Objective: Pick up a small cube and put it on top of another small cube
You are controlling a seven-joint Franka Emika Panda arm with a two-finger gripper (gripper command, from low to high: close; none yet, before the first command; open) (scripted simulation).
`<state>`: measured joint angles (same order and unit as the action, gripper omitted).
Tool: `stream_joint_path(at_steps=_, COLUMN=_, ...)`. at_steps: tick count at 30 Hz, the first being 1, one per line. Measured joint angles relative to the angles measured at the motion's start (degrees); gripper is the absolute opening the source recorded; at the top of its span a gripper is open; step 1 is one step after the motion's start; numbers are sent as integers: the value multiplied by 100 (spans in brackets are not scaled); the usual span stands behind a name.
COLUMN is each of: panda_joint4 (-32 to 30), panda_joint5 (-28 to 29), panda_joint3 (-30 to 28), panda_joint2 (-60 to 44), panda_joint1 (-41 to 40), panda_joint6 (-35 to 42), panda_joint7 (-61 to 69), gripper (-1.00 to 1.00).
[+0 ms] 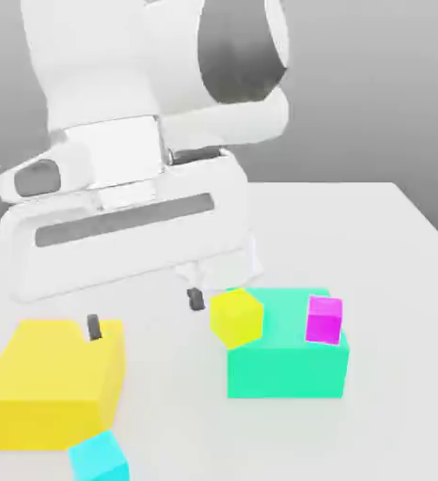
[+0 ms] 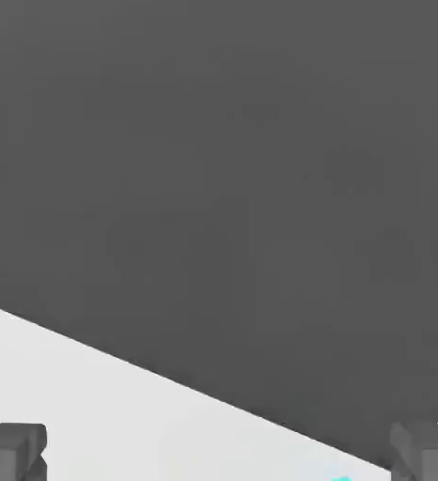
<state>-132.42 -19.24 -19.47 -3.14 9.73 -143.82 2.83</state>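
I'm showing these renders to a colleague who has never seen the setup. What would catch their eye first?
The big white robot arm looms over the table's near side, its open gripper hanging empty above the blocks. Below it, bright colours stand out: a large yellow block at the exterior view's left and a large teal-green block at its right. A small yellow cube and a small magenta cube sit by the teal-green block's top; a small cyan cube lies in front.

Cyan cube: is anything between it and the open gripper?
Partly. The large yellow block sits just beyond the cyan cube, below the open gripper. From straight above, nothing visible covers the cube.
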Motion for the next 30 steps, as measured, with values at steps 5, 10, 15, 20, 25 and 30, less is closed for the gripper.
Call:
stream_joint_path(at_steps=5, panda_joint4=-45, panda_joint5=53, panda_joint3=-14, panda_joint2=-902, panda_joint1=-192, panda_joint6=-350, panda_joint7=708, gripper=0)
stream_joint_path(at_steps=10, panda_joint4=-74, panda_joint5=327, panda_joint3=-75, panda_joint2=-1723, panda_joint1=-363, panda_joint6=-808, panda_joint7=1174, gripper=0)
stream_joint_path(at_steps=15, panda_joint4=90, panda_joint5=-82, panda_joint3=351, panda_joint2=-2515, panda_joint1=-719, panda_joint6=-1393, panda_joint7=1540, gripper=-100)
stream_joint_path(at_steps=20, panda_joint4=108, panda_joint5=-119, panda_joint3=409, panda_joint2=-2597, panda_joint1=-770, panda_joint6=-1443, panda_joint7=1569, gripper=-100)
stream_joint_path(at_steps=25, panda_joint4=-83, panda_joint5=401, panda_joint3=-7, panda_joint2=-1798, panda_joint1=-457, panda_joint6=-853, panda_joint7=1185, gripper=-100)
stream_joint_path(at_steps=30, panda_joint4=-540, panda_joint5=251, panda_joint3=103, panda_joint2=-984, panda_joint1=-271, panda_joint6=-308, panda_joint7=889, gripper=-100)
